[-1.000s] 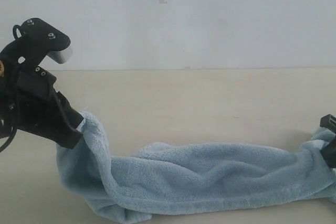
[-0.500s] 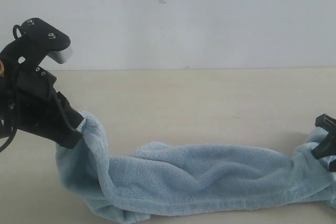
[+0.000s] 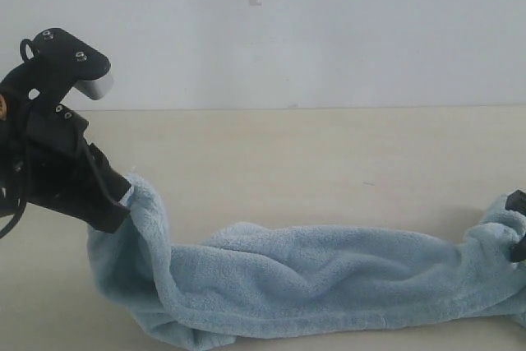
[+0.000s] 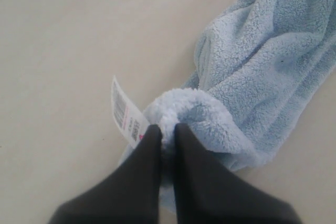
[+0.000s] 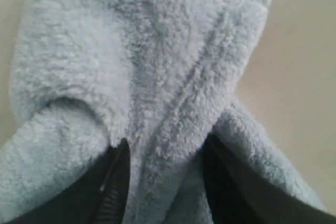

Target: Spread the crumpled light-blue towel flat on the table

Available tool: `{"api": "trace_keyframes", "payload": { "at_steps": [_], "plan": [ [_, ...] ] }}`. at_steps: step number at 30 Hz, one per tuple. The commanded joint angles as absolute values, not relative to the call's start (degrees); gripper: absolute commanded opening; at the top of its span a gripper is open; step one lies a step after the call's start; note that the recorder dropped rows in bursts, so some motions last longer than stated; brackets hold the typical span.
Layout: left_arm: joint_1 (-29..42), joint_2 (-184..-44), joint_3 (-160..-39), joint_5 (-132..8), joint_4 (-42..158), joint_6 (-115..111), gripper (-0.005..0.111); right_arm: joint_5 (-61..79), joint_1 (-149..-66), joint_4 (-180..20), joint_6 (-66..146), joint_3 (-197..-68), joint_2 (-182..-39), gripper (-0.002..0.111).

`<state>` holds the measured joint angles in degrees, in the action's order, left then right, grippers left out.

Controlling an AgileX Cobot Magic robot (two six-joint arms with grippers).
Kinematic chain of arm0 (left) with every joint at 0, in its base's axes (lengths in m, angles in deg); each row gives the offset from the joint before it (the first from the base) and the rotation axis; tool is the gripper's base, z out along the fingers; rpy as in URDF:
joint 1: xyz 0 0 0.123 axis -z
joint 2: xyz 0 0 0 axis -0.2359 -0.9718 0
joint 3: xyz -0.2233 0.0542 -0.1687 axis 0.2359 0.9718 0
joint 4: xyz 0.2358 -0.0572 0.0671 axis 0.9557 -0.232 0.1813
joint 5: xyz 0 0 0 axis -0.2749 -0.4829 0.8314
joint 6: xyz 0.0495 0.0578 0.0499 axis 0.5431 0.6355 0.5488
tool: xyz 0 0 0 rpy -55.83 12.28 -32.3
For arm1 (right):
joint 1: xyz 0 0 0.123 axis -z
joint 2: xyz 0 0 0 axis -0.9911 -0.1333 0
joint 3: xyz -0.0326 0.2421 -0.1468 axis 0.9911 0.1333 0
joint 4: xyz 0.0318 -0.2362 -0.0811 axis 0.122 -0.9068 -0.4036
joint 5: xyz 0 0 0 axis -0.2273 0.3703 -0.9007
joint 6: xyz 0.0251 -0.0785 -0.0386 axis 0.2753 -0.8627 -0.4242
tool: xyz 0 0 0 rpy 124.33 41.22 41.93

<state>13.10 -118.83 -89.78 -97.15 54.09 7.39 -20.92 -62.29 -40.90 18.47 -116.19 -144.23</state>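
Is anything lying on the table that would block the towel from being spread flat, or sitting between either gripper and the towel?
Nothing visible does. The table around the towel is bare. The left gripper is shut on one corner of it; the right gripper has its jaws open astride a fold at the other end.

Bench (image 3: 329, 154) behind towel (image 3: 312, 277): broad open passage. Towel ridge spans front, left to right. Left tool (image 3: 122, 205) with arm blocks left end; right tool (image 3: 518, 240) at right edge.

Towel (image 3: 312, 281) on table (image 3: 329, 154), left hand (image 4: 166, 128) at its left end
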Motion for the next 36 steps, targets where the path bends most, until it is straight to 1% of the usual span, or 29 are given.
{"api": "trace_keyframes", "payload": {
  "at_steps": [1, 2, 3, 11, 17, 22, 25, 29, 36],
  "plan": [
    [12.9, -118.6, -89.5, -96.2, 53.6, 7.7, 0.004, -18.2, -62.2, -41.3, 17.8, -116.3, -144.7, 0.025],
    [12.9, -118.6, -89.5, -96.2, 53.6, 7.7, 0.004, -18.0, -62.2, -41.2, 17.8, -116.3, -144.7, 0.009],
    [12.9, -118.6, -89.5, -96.2, 53.6, 7.7, 0.004, -18.0, -62.2, -41.0, 17.9, -116.3, -144.6, 0.0],
    [12.9, -118.6, -89.5, -95.8, 54.4, 7.7, 0.004, -18.8, -62.2, -35.7, 17.3, -116.3, -143.0, 0.0],
    [12.9, -118.1, -89.7, -93.8, 59.0, 7.7, 0.004, -19.2, -62.2, -28.5, 12.0, -116.3, -134.0, 0.0],
    [12.9, -114.7, -89.7, -93.2, 59.0, 5.5, 0.004, -21.5, -62.4, -23.2, 8.9, -116.3, -124.0, 0.0],
    [12.9, -111.5, -89.0, -92.8, 59.0, 4.7, 0.004, -24.1, -62.4, -19.3, 4.8, -116.3, -118.3, 0.0],
    [12.9, -105.2, -85.0, -89.3, 60.5, 4.7, 0.004, -28.1, -62.4, -15.0, -0.4, -116.3, -110.1, 0.0],
    [12.9, -88.6, -77.6, -81.8, 68.8, -1.8, 0.004, -29.1, -62.4, -15.0, -2.7, -116.3, -96.8, 0.0]
  ]
}}
